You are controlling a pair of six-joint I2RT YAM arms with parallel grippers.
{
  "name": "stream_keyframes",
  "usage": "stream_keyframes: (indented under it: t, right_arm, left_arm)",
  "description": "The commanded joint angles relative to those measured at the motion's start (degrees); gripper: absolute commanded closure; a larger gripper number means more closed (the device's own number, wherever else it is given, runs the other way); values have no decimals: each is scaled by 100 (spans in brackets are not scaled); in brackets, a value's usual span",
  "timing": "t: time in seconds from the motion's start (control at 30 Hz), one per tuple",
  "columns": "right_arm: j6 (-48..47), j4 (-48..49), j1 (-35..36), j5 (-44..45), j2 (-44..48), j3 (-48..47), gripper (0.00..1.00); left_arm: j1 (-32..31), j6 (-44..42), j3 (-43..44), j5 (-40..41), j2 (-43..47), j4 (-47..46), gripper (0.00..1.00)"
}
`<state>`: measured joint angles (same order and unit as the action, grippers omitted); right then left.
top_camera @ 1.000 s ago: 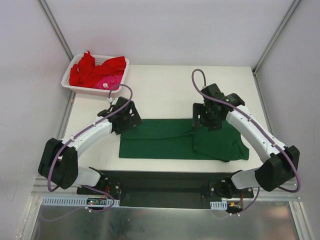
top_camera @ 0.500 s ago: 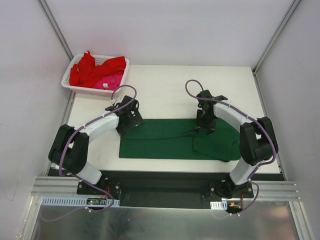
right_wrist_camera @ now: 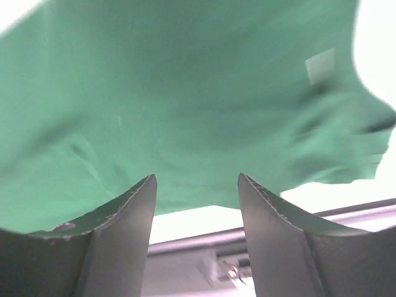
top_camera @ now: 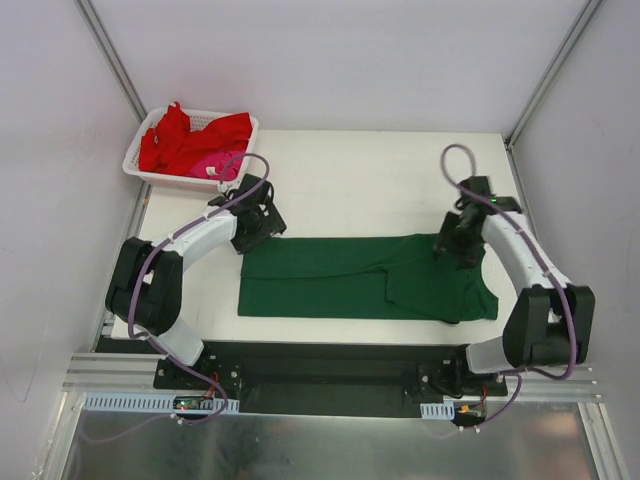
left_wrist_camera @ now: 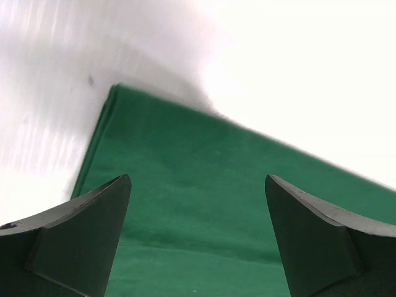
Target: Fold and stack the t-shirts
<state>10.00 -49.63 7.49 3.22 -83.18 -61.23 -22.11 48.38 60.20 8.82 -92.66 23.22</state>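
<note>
The dark green cotton t-shirt point(top_camera: 340, 285) lies flat on the white table point(top_camera: 340, 180), in front of both arms. It is already folded into a long band. Its right end is wider and looks not finished, and a small white neck label point(right_wrist_camera: 320, 67) shows there in the right wrist view. I judge that this shirt is about half folded; it probably needs one or two more folds across its length.

The left gripper point(top_camera: 260, 228) is at the far left corner of the shirt, with the jaws wide apart and nothing between them. The right gripper point(top_camera: 455, 247) is at the far right edge of the shirt. Its jaws are moderately apart and I see no cloth between them.

The bright red t-shirts point(top_camera: 175, 140) and the magenta-pink t-shirt point(top_camera: 215, 160) are crumpled together in the white plastic mesh basket point(top_camera: 165, 178) at the far left corner. They are not yet folded, and no stack exists yet, so most of the task remains.
</note>
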Motion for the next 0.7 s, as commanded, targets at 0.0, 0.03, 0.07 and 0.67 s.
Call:
stream_keyframes:
  t: [0.0, 0.03, 0.07, 0.67]
  right_arm:
    - [-437, -337, -1239, -269, 408, -802, 41]
    - [-472, -294, -1537, -357, 320, -890, 41]
    - [-490, -232, -1644, -479, 207, -951, 43]
    - [-745, 946, -2322, -770, -1719, -1058, 55]
  left_arm:
    - [-92, -355, 579, 32, 56, -63, 10]
    - [-101, -399, 728, 58, -23, -81, 10]
    - [-101, -426, 799, 67, -198, -81, 10]
    - [-83, -514, 686, -126, -516, -292, 10]
